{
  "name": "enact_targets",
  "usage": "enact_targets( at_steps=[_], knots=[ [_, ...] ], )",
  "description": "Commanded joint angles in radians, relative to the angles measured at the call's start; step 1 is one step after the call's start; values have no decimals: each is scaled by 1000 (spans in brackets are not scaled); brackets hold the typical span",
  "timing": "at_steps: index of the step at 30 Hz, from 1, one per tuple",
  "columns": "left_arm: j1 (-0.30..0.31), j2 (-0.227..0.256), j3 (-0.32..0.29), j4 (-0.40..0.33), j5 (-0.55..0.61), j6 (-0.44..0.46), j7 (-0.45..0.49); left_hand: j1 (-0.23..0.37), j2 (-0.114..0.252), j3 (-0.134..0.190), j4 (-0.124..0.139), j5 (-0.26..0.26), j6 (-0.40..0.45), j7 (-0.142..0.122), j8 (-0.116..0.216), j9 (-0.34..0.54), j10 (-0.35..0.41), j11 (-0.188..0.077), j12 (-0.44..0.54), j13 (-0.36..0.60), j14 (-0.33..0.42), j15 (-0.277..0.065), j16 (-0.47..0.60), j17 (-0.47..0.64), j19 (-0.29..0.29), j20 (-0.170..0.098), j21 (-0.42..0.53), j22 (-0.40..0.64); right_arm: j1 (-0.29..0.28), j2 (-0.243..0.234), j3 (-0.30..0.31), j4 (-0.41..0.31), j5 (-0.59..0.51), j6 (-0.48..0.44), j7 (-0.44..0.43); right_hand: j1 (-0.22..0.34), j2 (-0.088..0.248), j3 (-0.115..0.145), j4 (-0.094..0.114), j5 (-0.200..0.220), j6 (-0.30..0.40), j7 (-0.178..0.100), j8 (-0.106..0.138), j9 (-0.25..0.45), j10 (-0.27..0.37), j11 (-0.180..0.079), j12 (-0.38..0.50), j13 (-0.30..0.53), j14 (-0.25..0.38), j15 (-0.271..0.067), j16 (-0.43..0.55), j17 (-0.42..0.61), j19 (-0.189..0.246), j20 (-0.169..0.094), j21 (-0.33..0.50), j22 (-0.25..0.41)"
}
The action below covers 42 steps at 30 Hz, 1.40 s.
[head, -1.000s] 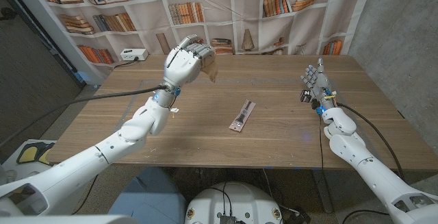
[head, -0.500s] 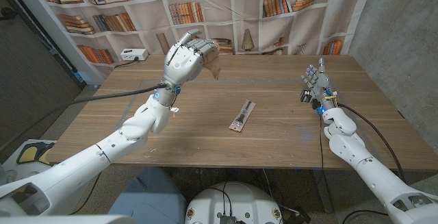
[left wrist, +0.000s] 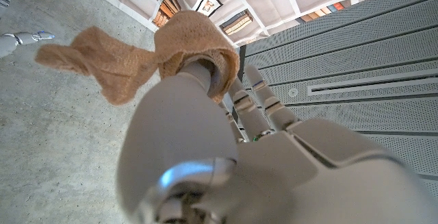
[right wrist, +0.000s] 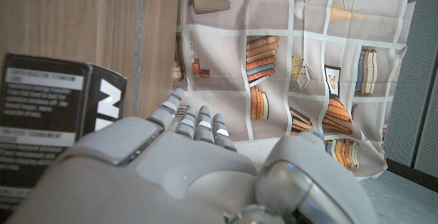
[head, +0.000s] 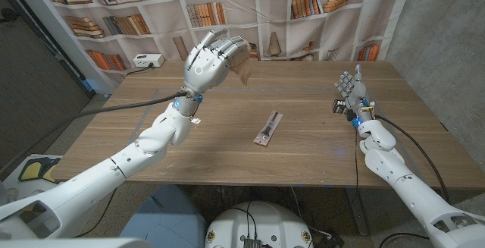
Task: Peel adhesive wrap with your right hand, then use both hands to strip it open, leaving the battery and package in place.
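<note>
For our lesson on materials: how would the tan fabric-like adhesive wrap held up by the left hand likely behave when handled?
The tan fabric-like adhesive wrap is probably floppy: its free end droops in crumpled folds. It seems light, hanging from the left hand without pulling straight. It likely clings rather than slips, since it stays looped round one of the fingers.

A wooden table [head: 227, 149] stands before a bookshelf-printed backdrop [head: 227, 9] (grey concrete wall [head: 443, 28] at right), grey floor below.
</note>
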<state>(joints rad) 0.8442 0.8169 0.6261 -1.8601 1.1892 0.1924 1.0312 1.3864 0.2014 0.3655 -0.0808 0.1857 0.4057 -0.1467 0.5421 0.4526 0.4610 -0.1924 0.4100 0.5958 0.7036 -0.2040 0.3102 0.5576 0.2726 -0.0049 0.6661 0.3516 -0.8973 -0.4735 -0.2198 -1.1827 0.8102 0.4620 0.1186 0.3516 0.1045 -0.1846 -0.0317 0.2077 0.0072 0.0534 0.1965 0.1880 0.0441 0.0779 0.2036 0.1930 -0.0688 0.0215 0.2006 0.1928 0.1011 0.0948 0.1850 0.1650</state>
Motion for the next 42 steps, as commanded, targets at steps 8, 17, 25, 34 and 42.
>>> enact_targets(
  at_steps=[8,17,25,34,42],
  knots=[
    [8,-30,3,-12,-1,18,6,-72,-14,31,33,0,-158,-20,-96,-42,-119,21,-44,4,-127,-10,-65,4,-39,21,14,-43,11,2,1,18,7,1,21,0,3,4,-2,-3,11,-3,10,3,11,-3,6,4,-1,-15,4,4,5,1,6,5],
    [4,-42,8,-6,-5,15,18,-109,-17,47,44,0,-204,-25,-130,-63,-202,37,-83,-7,-219,3,-104,2,-63,25,17,-65,18,5,-1,26,7,2,26,1,4,5,-2,-2,13,-3,9,3,11,-3,6,4,-1,-16,3,4,6,1,6,5],
    [12,-68,6,-10,-25,23,44,-176,-19,61,64,-6,-257,-19,-165,-90,-300,59,-149,-39,-376,33,-137,-44,-124,38,11,-99,12,9,1,24,11,6,28,1,5,6,-3,-2,18,-11,10,3,12,-5,6,4,0,-18,3,4,6,2,5,5],
    [26,-130,-5,11,-72,12,86,-272,6,76,167,5,-255,-23,-174,-103,-300,57,-164,-57,-387,30,-117,-59,-132,37,23,-113,5,8,3,16,12,10,25,2,6,8,-4,-2,21,-13,10,3,13,-9,5,4,1,-20,3,3,8,1,6,5],
    [81,-236,-92,40,-55,-78,86,-403,-10,52,268,26,-246,-29,-180,-113,-292,47,-170,-73,-381,20,-112,-79,-134,29,33,-127,-1,9,5,9,13,12,24,2,5,8,-4,-3,21,-13,9,3,13,-10,5,4,2,-21,3,3,9,2,6,5]
  ],
)
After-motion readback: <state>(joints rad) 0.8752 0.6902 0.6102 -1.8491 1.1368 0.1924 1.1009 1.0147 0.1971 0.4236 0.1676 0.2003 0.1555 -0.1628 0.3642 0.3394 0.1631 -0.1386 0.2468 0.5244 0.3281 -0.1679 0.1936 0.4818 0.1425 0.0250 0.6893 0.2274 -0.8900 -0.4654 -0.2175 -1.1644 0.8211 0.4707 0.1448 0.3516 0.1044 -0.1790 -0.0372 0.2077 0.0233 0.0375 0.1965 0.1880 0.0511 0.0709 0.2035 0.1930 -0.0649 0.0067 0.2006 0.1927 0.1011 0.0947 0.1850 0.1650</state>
